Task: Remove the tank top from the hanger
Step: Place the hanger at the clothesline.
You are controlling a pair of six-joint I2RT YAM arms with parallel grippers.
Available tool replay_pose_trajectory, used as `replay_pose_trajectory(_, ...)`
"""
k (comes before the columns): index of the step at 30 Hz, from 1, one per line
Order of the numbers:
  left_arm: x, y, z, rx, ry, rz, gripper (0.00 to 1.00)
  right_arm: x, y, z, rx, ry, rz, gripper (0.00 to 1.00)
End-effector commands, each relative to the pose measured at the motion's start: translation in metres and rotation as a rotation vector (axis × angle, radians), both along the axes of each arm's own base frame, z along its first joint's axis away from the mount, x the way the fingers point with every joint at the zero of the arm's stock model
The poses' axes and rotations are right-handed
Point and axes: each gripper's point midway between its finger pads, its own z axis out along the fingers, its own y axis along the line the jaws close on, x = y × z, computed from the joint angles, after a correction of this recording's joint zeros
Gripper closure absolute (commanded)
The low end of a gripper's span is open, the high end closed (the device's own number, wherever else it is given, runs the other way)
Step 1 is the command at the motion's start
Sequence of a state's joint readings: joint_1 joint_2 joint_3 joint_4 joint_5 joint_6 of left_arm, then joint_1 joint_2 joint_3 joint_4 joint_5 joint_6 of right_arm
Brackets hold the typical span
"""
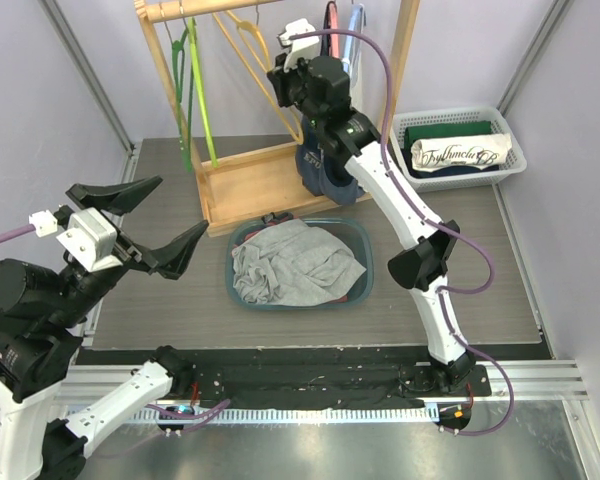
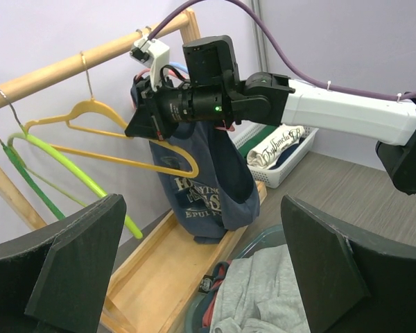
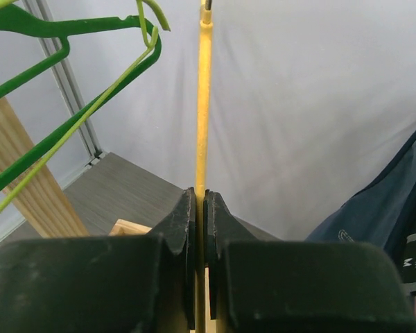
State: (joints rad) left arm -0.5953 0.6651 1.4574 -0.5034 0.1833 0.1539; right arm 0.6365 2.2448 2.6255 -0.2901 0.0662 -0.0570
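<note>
The navy tank top (image 1: 320, 172) hangs at the right end of the wooden rack, its hem reaching the rack's base tray. In the left wrist view the tank top (image 2: 209, 191) drapes past the right end of the yellow hanger (image 2: 125, 158), and its top is hidden behind the right gripper. My right gripper (image 1: 280, 90) is shut on the yellow hanger (image 3: 204, 104), whose thin bar is pinched between the jaws (image 3: 200, 201). My left gripper (image 1: 183, 204) hovers wide open, left of the tub and apart from everything. Seen from its own wrist, the left gripper (image 2: 208, 277) holds nothing.
Green hangers (image 1: 195, 90) hang on the rack's left part above the wooden base tray (image 1: 260, 185). A teal tub (image 1: 368, 272) holding grey clothing (image 1: 295, 265) sits in front of the rack. A white basket (image 1: 516, 152) with folded clothes stands at the back right.
</note>
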Motion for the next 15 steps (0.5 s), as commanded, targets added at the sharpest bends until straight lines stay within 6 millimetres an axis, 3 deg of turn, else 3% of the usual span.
replay_pose_trajectory(1, -0.002, 0.002, 0.015, -0.053, -0.039, 0.000, 0.00, -0.033, 0.026, -0.005, -0.101, -0.003, -0.005, 0.99)
replay_pose_trajectory(8, -0.003, 0.002, 0.017, -0.062, -0.036, -0.001, 0.00, -0.059, 0.061, -0.007, -0.117, -0.021, 0.038, 0.99)
replay_pose_trajectory(15, -0.002, 0.002, 0.015, -0.062, -0.034, 0.002, 0.00, -0.064, 0.070, 0.005, -0.054, -0.037, 0.057, 0.99)
